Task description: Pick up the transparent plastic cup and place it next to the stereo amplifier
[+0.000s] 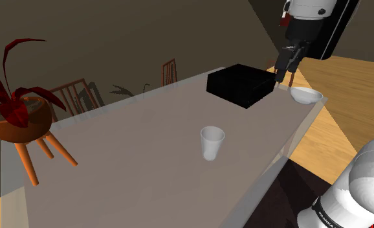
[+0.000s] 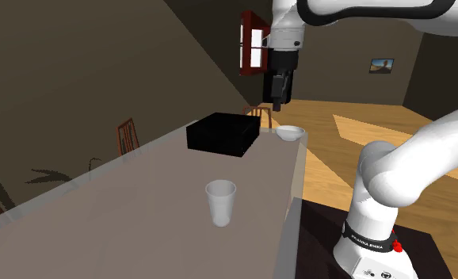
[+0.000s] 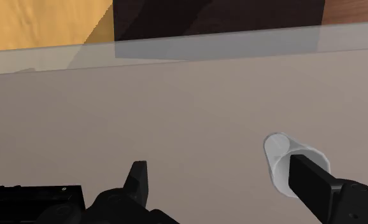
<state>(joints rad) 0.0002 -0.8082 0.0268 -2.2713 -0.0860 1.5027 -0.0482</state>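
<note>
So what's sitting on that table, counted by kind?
Cup: 1
Black box: 1
Bowl: 1
Potted plant: 1
Total: 4

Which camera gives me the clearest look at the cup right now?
The shoulder view: the cup stands upright and unobstructed, seen from above into its open rim, with the black box beyond it. The second exterior view also shows it whole and upright. In the wrist view one finger covers part of it.
</note>
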